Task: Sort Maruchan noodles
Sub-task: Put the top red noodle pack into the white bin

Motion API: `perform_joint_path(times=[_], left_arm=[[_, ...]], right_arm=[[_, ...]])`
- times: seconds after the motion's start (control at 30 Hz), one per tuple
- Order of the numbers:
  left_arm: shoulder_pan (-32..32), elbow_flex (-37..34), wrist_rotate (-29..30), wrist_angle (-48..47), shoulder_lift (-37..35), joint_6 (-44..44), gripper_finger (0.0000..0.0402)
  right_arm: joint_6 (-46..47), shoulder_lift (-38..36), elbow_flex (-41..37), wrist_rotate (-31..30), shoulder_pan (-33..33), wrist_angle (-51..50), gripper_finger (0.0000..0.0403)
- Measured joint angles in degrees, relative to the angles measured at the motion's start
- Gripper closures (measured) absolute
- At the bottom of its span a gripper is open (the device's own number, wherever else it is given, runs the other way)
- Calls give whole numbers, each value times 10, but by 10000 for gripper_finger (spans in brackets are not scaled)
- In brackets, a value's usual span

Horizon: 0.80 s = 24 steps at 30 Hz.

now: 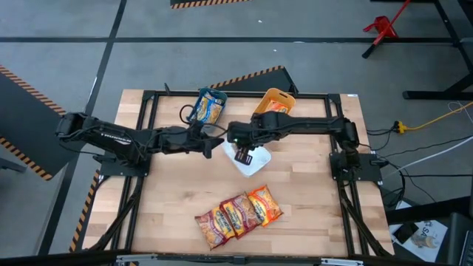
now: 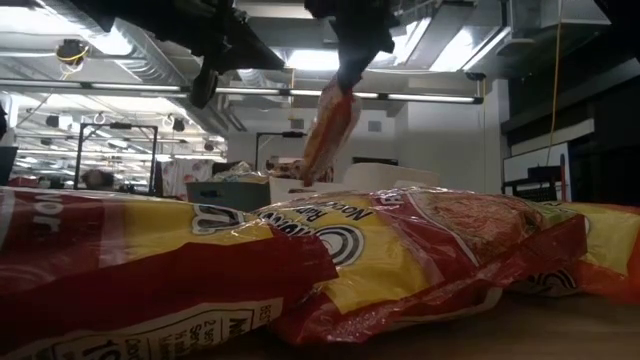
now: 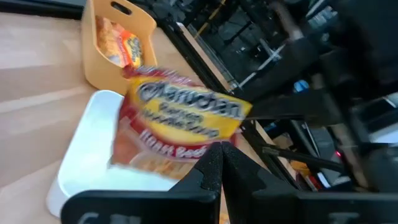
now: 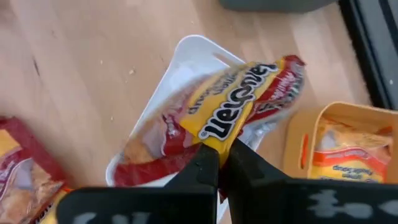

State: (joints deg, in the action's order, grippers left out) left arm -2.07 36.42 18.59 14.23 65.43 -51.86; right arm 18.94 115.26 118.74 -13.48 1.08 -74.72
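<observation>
Where the high view shows only dark arm links over the white rectangular plastic bin (image 1: 255,161), the right wrist view shows the right gripper (image 4: 219,157) pinched tight on a glossy dark red ramen packet (image 4: 217,115) hanging above that bin. The left gripper (image 3: 221,163) hovers just beside the bin, fingers pressed together on nothing. The held packet reads "Maruchan" in both wrist views. The orange plastic bin (image 3: 99,59) already contains an orange packet (image 3: 121,45); the teal plastic bin (image 1: 208,107) holds blue ones. Three flat ramen packets (image 1: 238,214) lie together on the wooden table (image 1: 310,214), well apart from the bins. The low view shows partial lettering only.
</observation>
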Motion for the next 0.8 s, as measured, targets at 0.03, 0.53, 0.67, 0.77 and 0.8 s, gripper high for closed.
perform_joint_path(times=[0.03,0.53,0.67,0.77,0.8], left_arm=[[0,0,-6,-3,0,0,401],[0,0,-29,-30,0,0,402],[0,0,-28,-32,0,0,402],[0,0,-24,-32,0,0,402],[0,0,-22,-32,0,0,401]], right_arm=[[4,-1,-12,0,0,9,403],[53,-72,-289,36,-12,243,403],[67,-73,-318,41,-10,261,403],[64,-73,-329,39,-11,269,403],[63,-73,-330,34,-12,270,402]])
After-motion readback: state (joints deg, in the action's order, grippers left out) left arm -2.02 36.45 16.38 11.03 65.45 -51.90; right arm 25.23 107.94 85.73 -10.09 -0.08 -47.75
